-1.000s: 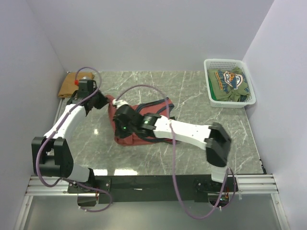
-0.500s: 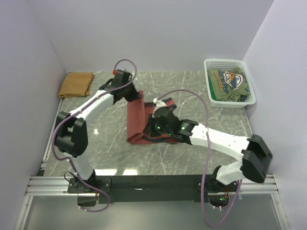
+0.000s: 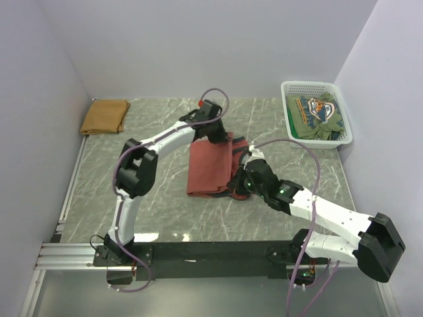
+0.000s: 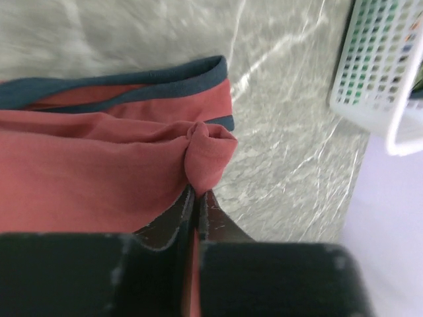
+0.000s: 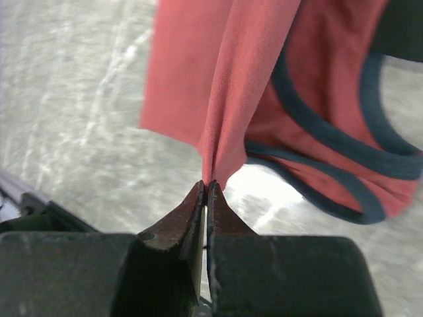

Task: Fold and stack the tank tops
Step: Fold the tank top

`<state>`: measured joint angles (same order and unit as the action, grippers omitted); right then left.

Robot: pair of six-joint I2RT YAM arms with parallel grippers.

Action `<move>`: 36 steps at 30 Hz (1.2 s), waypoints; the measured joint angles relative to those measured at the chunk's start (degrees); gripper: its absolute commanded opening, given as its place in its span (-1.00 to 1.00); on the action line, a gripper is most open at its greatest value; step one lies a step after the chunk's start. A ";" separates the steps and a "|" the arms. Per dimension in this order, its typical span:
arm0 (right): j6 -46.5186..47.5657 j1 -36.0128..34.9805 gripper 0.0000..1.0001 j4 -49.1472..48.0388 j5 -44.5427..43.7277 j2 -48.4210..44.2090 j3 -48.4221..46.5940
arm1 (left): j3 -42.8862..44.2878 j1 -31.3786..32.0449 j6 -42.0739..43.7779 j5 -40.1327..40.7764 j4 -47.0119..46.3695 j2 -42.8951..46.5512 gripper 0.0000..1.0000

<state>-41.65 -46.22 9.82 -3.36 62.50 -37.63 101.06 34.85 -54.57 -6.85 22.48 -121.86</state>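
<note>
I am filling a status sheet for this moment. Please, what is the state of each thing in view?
red top: partly folded over, one edge pinched by both grippers.
tan top: folded, lying far left, apart from both arms.
basket: upright, holds green clothes.
left gripper: shut on the red top.
right gripper: shut on the red top.

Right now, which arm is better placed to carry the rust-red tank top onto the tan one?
Left, probably: the left fingers pinch the rust-red cloth tank top farther back, nearer the folded tan cloth top; the right fingers hold its near edge.
</note>
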 measured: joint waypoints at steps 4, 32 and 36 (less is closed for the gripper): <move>-1.73 1.42 -0.08 0.59 -0.48 -2.73 4.57 | 3.58 1.92 0.07 -1.60 -2.54 -5.90 0.09; 4.57 1.44 -0.27 8.76 -5.29 23.69 -13.88 | -37.66 -15.15 6.80 -8.92 -12.79 19.69 0.43; 4.90 1.92 -0.29 7.85 -4.87 25.42 -13.09 | -41.44 -15.15 8.02 -13.86 -14.88 19.67 0.42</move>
<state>-36.75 -44.29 17.67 -8.23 87.92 -50.72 59.61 19.70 -46.54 -20.71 7.60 -102.19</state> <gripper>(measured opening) 0.362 0.717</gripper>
